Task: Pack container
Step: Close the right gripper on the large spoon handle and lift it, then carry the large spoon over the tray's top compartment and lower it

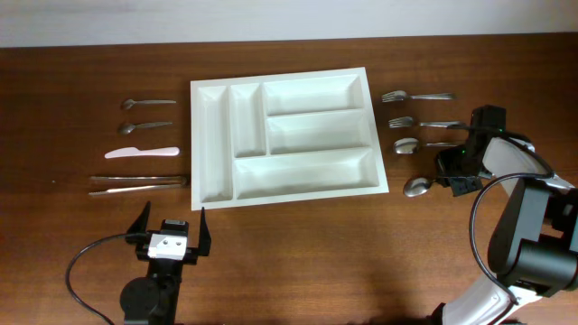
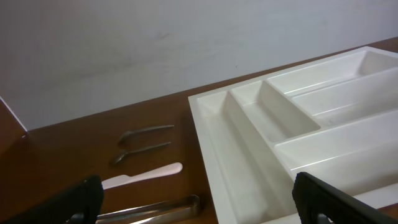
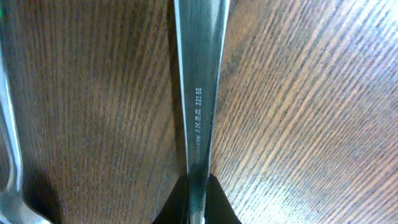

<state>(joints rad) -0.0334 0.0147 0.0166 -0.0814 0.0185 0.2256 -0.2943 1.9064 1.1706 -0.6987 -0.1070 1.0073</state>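
"Overhead view first: where was the container (image 1: 194, 144)?" asked Lena.

"It lay in the middle of the table (image 1: 298, 262), closer to the far edge, with all five compartments empty," said Tomas.

"And the hands?"

"The right hand (image 1: 454, 181), near the right edge, was fully closed on the handle of a spoon (image 1: 417, 187). The right wrist view showed the steel handle pinched between the dark fingertips. The left hand (image 1: 173, 224), at the near edge, stood wide open and held nothing."

"How should the lift be done well?"

"I think straight up first, because a second spoon (image 1: 406, 144) lay just beside it. The grip looked close to the bowl, so the handle may hang down. Better to move slowly, bring it over one long crosswise compartment, lower it close to the bottom, and only then open."
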